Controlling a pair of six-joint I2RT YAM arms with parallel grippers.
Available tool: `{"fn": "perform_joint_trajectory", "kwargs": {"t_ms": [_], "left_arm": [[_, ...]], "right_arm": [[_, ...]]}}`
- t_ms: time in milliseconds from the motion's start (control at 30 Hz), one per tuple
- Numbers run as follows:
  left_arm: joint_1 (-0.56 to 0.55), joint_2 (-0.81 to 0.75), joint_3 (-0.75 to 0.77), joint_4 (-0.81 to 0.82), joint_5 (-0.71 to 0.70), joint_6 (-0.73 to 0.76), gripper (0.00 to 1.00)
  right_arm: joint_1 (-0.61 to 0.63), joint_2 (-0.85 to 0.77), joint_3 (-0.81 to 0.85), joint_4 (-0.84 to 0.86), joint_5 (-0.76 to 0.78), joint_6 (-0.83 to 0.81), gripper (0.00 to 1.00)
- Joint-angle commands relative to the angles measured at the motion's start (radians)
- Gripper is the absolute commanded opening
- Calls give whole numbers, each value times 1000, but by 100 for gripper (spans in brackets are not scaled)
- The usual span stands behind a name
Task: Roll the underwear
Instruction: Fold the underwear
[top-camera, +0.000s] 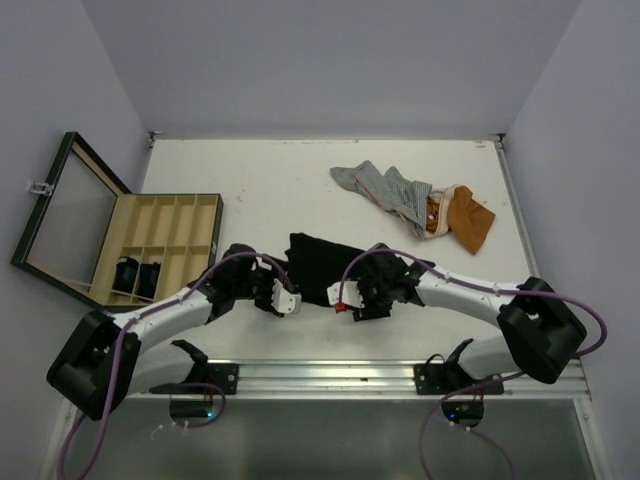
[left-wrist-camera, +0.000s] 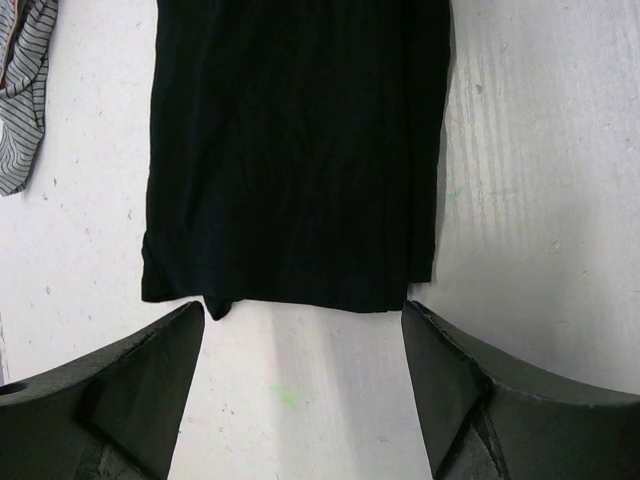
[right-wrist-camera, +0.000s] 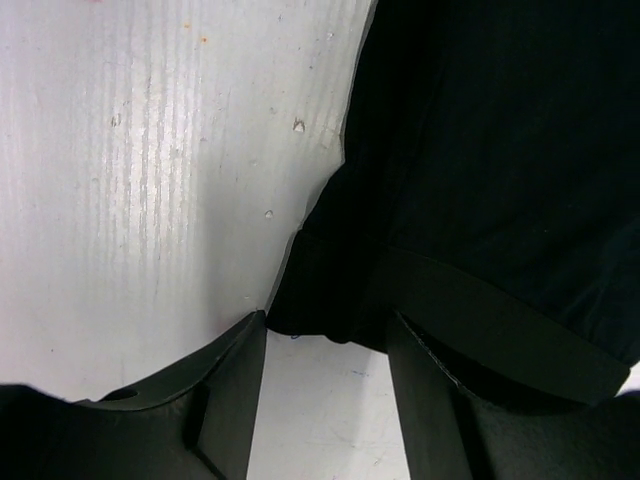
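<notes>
Lying flat on the counter (top-camera: 250, 190), near edge centre, between the two arms: one pair of black underwear (top-camera: 318, 266), smoothed out into a rough rectangle.

Handling, as judged: thin knit cloth, very light, limp, no stiffness of its own. It will drag and bunch if pushed and sag if lifted by one point. Not fragile, and not slippery on the matt surface. The waistband is the firmest part.

Where to take hold, as judged: the two corners of one short edge, pinched together so the edge turns over evenly for the roll.

Left end effector (left-wrist-camera: 302, 330): released, fingers spread wide, just short of the garment's hem, holding nothing.

Right end effector (right-wrist-camera: 327, 325): fingers apart, a corner of the cloth at its mouth, not clamped.

Also held in stock: grey striped pair (top-camera: 385, 187) and orange-brown pair (top-camera: 465, 222), heaped together at the far right. Two dark bundles (top-camera: 138, 277) sit in the wooden box (top-camera: 160, 245) at left.
</notes>
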Motion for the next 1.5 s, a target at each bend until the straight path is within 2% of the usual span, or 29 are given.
{"fn": "perform_joint_trajectory", "kwargs": {"t_ms": [0, 167, 267, 300, 333, 433, 567, 833, 967, 1033, 1100, 1233, 1467], "left_arm": [[-5, 7, 23, 40, 21, 25, 84], [-5, 21, 21, 8, 55, 68, 82], [-5, 40, 29, -30, 78, 131, 80], [-7, 47, 35, -42, 85, 170, 79], [-5, 59, 39, -99, 105, 189, 78], [-7, 83, 64, -160, 137, 235, 72], [-14, 139, 104, -208, 148, 287, 56], [-43, 238, 128, -240, 95, 326, 31], [-45, 268, 154, -283, 73, 295, 5], [-45, 251, 164, -324, 84, 292, 0], [-45, 231, 173, -360, 93, 295, 0], [-45, 222, 223, -538, 133, 292, 0], [-43, 226, 311, -694, 210, 151, 0]], "right_arm": [[5, 14, -14, 56, -21, -28, 54], [22, 21, -11, 45, -29, -23, 48], [38, 26, -23, 44, -33, -22, 38], [38, 30, -28, 41, -35, -19, 31], [38, 32, -29, 41, -38, -17, 28], [38, 38, -35, 41, -49, -13, 18], [38, 37, -48, 44, -53, -14, 11], [18, 41, -42, 51, -69, 21, 7], [-13, 46, -23, 18, -113, 32, 5], [-31, 46, -14, 5, -132, 46, 3], [-51, 44, 7, -39, -174, 55, 0], [-70, 40, 50, -143, -254, 81, 0], [-88, 43, 84, -261, -371, 154, 0]]}}
